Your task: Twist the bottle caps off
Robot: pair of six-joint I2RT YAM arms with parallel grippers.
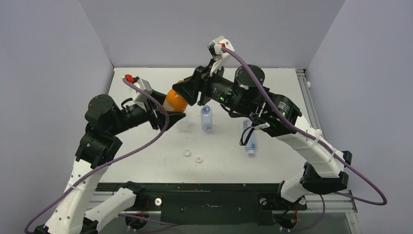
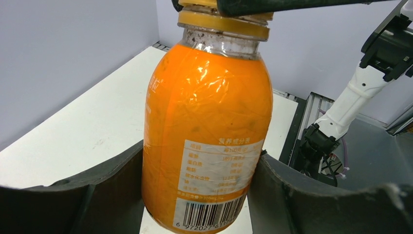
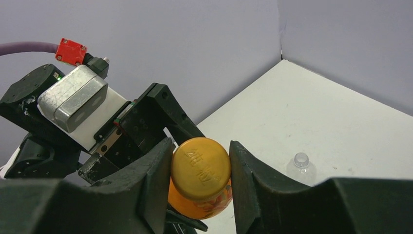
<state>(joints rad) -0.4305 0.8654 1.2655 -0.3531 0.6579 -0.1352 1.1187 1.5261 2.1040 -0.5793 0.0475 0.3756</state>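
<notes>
Top external view: the orange bottle [image 1: 174,101] hangs in the air above the far-left part of the table [image 1: 146,161], between the two arms. The left gripper [image 1: 168,105] comes from the left and is clenched around the body of this bottle. The bottle is tilted. Its long axis goes from the left gripper up towards the right gripper [image 1: 184,90], and the neck end points to the back and right.

Left wrist view: the two dark fingers [image 2: 112,190] press the lower half of the orange bottle [image 2: 207,126] from both sides. The barcode end is at the bottom of the picture, and the golden cap [image 2: 223,22] is at the top.

Right wrist view: the golden cap [image 3: 200,169] faces the camera almost end-on. The right gripper [image 3: 200,161] is closed on it, one finger touching each side, so this gripper is grasping the cap.

On the table, a clear bottle [image 1: 207,118] stands near the middle, and its neck is open. Another small bottle [image 1: 250,139] is to its right, partly hidden under the right arm. Two white caps [image 1: 188,152] lie loose close together, nearer to the arm bases.
</notes>
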